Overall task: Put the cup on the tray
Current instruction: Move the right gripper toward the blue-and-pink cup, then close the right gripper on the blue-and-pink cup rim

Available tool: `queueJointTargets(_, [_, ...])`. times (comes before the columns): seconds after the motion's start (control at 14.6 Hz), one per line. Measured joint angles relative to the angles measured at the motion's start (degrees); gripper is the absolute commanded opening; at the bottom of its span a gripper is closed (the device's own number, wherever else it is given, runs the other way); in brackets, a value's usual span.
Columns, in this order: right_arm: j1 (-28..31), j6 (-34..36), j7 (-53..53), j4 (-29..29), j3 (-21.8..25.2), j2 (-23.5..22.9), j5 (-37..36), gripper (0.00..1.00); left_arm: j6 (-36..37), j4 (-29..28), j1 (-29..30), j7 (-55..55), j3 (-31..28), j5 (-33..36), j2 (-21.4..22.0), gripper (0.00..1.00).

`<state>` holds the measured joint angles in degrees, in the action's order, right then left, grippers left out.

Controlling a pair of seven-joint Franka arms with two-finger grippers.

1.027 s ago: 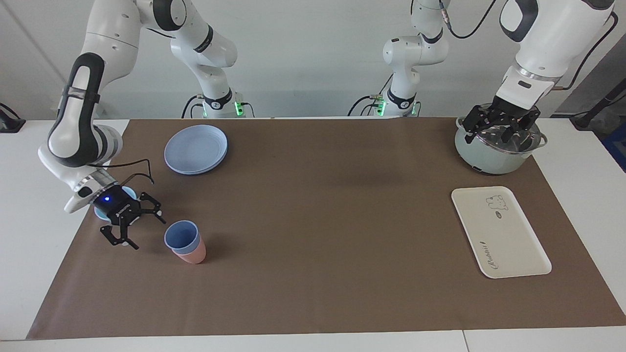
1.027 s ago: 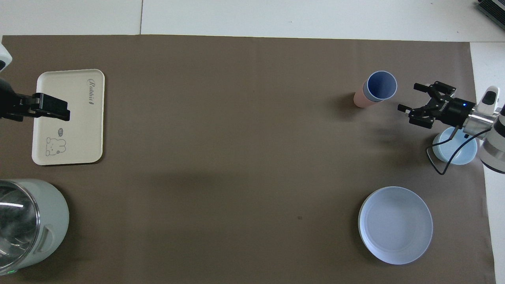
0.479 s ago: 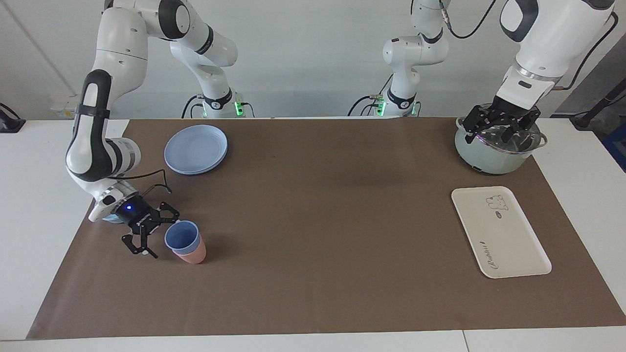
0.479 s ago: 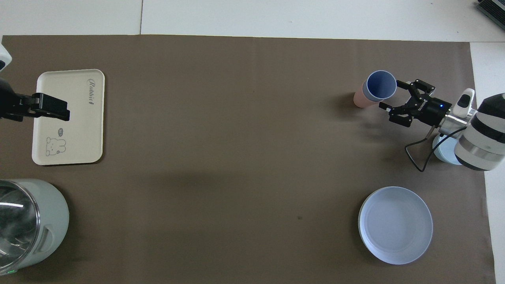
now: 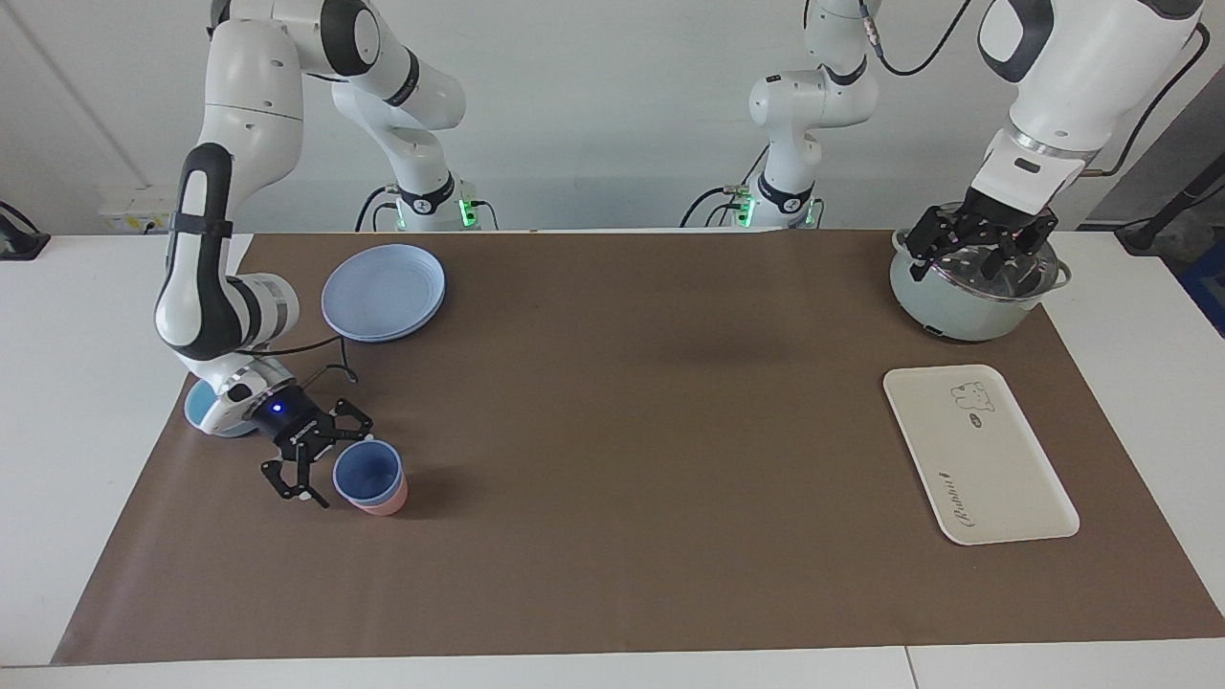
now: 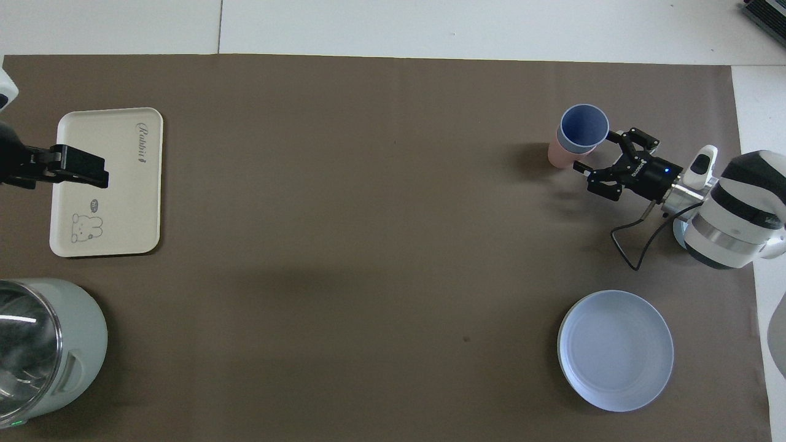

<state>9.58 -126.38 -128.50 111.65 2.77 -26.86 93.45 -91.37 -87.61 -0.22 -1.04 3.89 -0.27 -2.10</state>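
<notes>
Jaws of right gripper (image 5: 330, 459) spread wide, flanking cup (image 5: 367, 473), contact unclear

Facing camera looks down from across the table (image 5: 612, 574) at both arms; overhead peers steeply down (same mat, half-turned).

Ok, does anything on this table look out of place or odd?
One thing: the cup sits nested inside a pink tumbler, so the pair may lift together. The open right gripper is beside the stack. The left gripper waits high over the tray's edge; the tray lies flat.
</notes>
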Motion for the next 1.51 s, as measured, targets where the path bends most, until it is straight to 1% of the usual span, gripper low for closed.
queueJointTargets(0.34, [0.5,0.1,-0.6,1.1,0.0,0.3,0.0,1.00,0.0,0.0,-0.1,0.0,0.2,0.0,0.0,1.00])
queueJointTargets(0.75, [-0.5,0.1,-0.6,1.5,0.0,0.6,0.1,1.00,0.0,0.0,-0.1,0.0,0.4,0.0,0.0,1.00])
queueJointTargets(1.03, [-2.2,-0.1,-1.3,1.6,0.0,0.6,3.4,1.00,0.0,0.0,-0.1,0.0,0.4,0.0,0.0,1.00])
queueJointTargets(1.3, [-4.5,-1.9,-2.4,1.6,-0.1,0.6,6.4,1.00,0.0,0.0,-0.1,0.0,0.4,0.0,0.0,1.00])
queueJointTargets(1.37, [-4.6,-2.2,-2.5,1.6,-0.1,0.6,6.5,0.82,0.0,0.0,-0.1,0.0,0.4,0.0,0.0,1.00])
queueJointTargets(1.44, [-4.7,-2.3,-2.7,1.5,-0.1,0.6,6.5,0.18,0.0,0.0,-0.1,0.0,0.4,0.0,0.0,1.00])
queueJointTargets(1.51, [-4.7,-2.5,-3.3,1.5,-0.1,0.6,6.5,0.00,0.0,0.0,-0.1,0.0,0.4,0.0,0.0,1.00])
